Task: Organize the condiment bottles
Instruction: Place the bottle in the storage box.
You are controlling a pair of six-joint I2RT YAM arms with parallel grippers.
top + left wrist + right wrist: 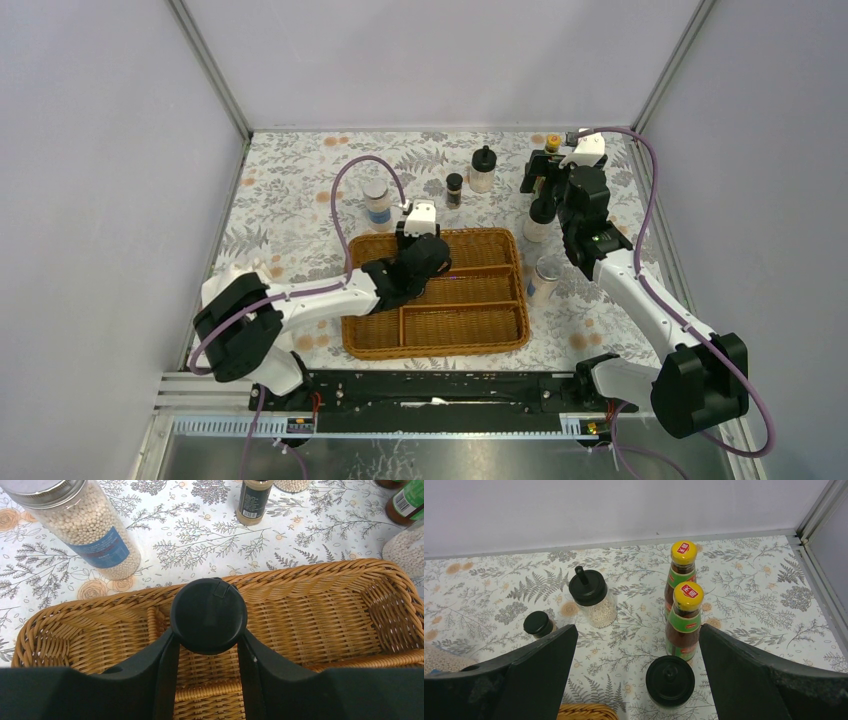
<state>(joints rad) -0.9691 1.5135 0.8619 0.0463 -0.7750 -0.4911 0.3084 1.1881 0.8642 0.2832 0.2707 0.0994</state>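
**Left arm grips a dark jar over the basket; right arm hangs open among the bottles**

The left gripper (208,642) is clamped on a black-capped jar (208,615), with one finger pressed to each side just under the cap. It holds the jar upright over the far left part of the wicker basket (325,570), close to a woven divider (the cap hides whether the jar's base touches the basket floor).

On the floral tablecloth (300,210), just beyond the basket's far rim, stands a silver-lidded shaker (377,203). Further right are the second dark jar (454,190) and a cream jar with a knobbed black lid (483,168). All three are upright and apart from one another.

The right gripper (638,635) hangs over the far right part of the table with its fingers spread wide, holding nothing. The other cream jar (670,680) sits low between the fingers in the wrist view. Just behind it stands the near yellow-capped bottle (687,620), with the far yellow-capped bottle (684,567) right behind that. The second shaker (545,278) stands upright on the cloth, just beside the basket's right rim.
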